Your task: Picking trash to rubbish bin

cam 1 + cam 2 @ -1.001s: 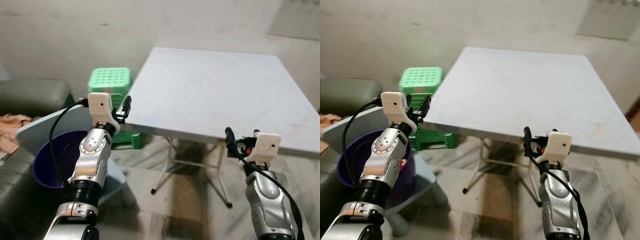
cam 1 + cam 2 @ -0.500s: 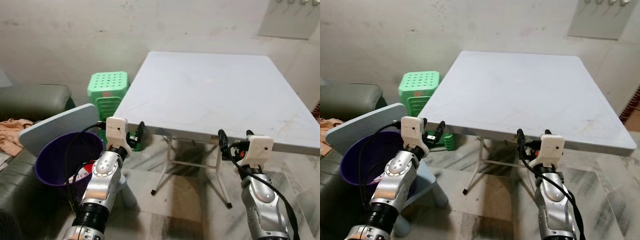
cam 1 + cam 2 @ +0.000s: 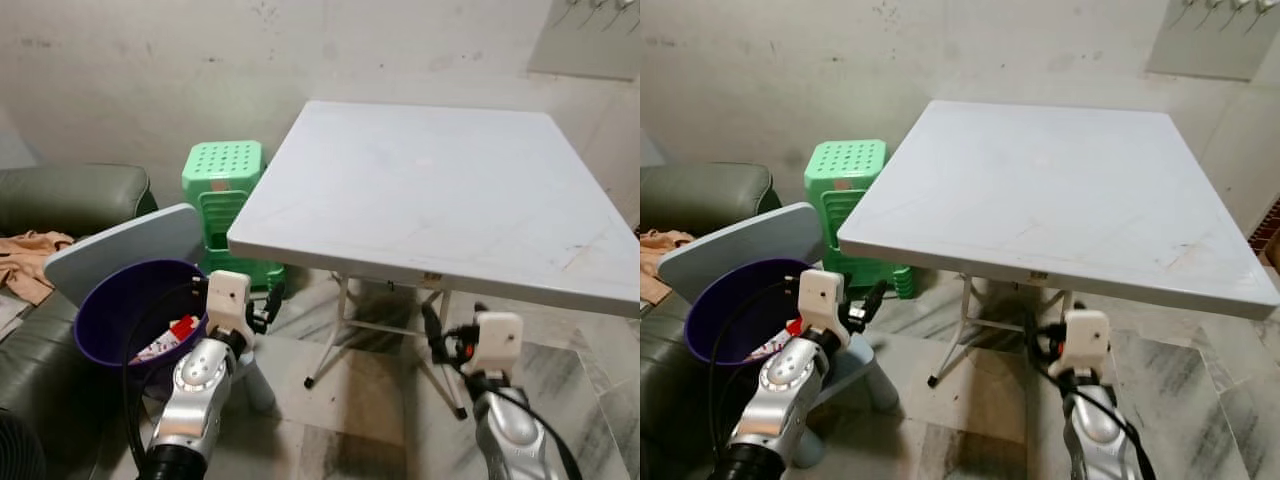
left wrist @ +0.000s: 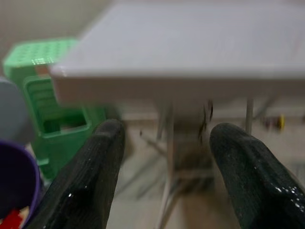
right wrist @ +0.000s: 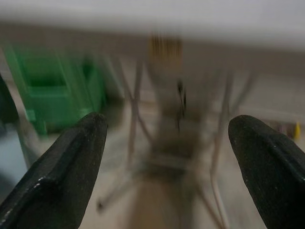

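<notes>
A purple rubbish bin (image 3: 110, 320) is sitting at about 9 o'clock in the head view, the backrest of a grey chair (image 3: 125, 248) tilting up behind it toward 10 o'clock; a red-and-white piece of trash (image 3: 168, 339) is lying inside it against the near wall; the left gripper (image 3: 268, 306) is hanging just beside the bin's rim at its 3 o'clock side, its fingers (image 4: 90, 176) spread apart and holding nothing; the right gripper (image 3: 450, 335) is hovering at 5 o'clock, below the near edge of the white folding table (image 3: 440, 190), its fingers (image 5: 62, 171) also spread wide and holding nothing; a stack of green plastic stools (image 3: 222, 190) is standing at 10 o'clock between the table and a dark green sofa (image 3: 60, 195); a tan cloth (image 3: 28, 258) is lying on the sofa at 9 o'clock; the right wrist view is blurring
</notes>
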You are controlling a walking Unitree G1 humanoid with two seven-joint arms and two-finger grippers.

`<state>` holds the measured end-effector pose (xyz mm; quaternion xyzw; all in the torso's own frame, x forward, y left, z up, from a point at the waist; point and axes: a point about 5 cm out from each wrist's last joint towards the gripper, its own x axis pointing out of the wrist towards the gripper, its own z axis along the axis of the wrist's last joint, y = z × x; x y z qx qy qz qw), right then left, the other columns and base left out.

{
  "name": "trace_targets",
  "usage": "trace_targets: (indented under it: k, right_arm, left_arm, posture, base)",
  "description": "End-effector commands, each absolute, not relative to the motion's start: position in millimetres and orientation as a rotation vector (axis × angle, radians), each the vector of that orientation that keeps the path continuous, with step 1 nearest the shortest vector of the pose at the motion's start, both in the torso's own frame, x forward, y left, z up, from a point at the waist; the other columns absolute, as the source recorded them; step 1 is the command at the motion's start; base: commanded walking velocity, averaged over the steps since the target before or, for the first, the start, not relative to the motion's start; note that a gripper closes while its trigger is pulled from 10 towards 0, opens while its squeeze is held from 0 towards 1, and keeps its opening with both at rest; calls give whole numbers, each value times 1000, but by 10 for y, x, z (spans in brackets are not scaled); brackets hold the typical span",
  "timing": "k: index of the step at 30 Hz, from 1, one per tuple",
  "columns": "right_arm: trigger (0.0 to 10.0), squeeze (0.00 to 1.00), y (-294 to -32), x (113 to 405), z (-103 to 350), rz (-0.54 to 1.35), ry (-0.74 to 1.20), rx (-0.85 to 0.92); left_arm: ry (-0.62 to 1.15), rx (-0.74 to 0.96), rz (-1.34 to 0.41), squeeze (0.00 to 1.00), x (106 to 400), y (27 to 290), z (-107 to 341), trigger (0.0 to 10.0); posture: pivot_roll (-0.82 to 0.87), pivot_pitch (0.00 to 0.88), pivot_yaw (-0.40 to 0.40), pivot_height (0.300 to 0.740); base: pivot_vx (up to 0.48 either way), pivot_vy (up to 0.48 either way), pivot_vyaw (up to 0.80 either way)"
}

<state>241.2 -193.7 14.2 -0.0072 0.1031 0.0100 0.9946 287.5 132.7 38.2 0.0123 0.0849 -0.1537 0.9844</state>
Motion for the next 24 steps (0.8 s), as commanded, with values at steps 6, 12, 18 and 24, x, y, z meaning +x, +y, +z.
trace_targets:
  k: [6, 12, 18, 24]
  right_arm:
    - [10000, 0, -2033, 2143, -284, -3, 407, -24]
    - [10000, 0, -2063, 1869, -591, -4, 593, -41]
    - [10000, 0, -2109, 1620, -784, -54, 748, -7]
    - [10000, 0, -2158, 1181, -993, -136, 956, 8]
  left_arm:
    - [335, 73, -353, 0, 2647, 1343, -34, 10000]
    - [490, 51, -315, 0, 2524, 1387, -285, 10000]
    - [686, 72, -298, 0, 2205, 1465, -583, 10000]
    - [899, 122, -254, 0, 1729, 1610, -872, 10000]
  posture:
    - [24, 8, 30, 740]
    - [20, 0, 38, 740]
    - [18, 0, 52, 740]
    - [9, 0, 63, 740]
  base:
    - [0, 0, 0]
    - [0, 0, 0]
    - [0, 0, 0]
    - [0, 0, 0]
